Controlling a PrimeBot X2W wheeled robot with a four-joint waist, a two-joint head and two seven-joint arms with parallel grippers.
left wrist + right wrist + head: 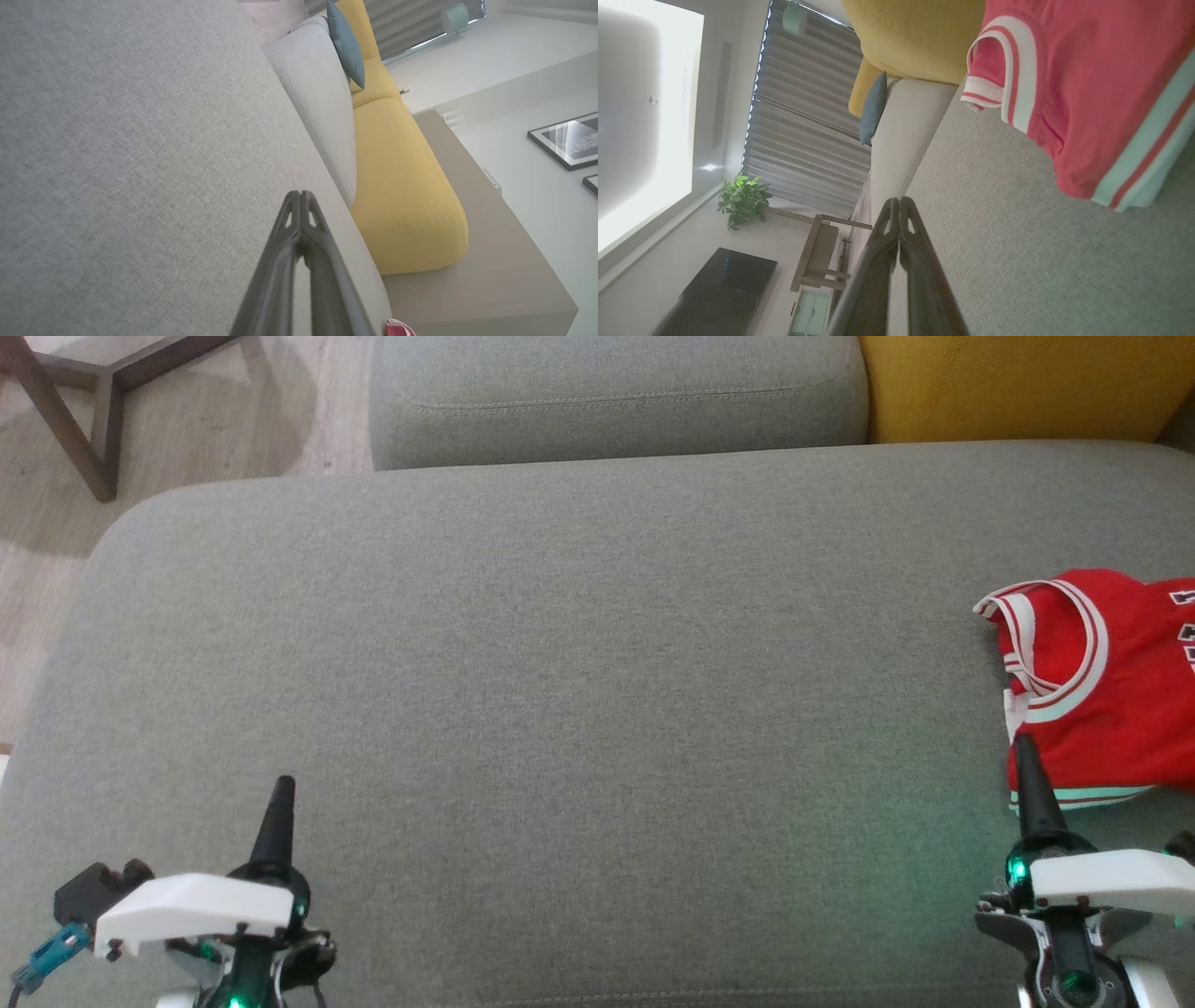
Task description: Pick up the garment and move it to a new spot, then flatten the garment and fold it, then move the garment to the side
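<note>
Dark and pressed tip to tip, the two fingers of your right gripper (1026, 756) were closed on nothing, over the grey sofa seat (560, 663). Just beyond those tips and to their right lay the garment (1102, 709). It was a red jersey with white-and-red striped trim at the neck and armhole, and a pale band carrying a red stripe along its hem. In the head view the finger overlapped its near hem, but the right wrist view showed bare grey fabric between the right gripper (899, 203) and the garment (1087, 93). Far off to the left of it, your left gripper (281, 793) was also closed and empty, well apart from the jersey. The head view's right edge cut off the jersey, leaving only bits of white lettering that you could not read. The left wrist view caught only a red scrap of the garment (397, 329) at its bottom edge, beside the left gripper (302, 196).
</note>
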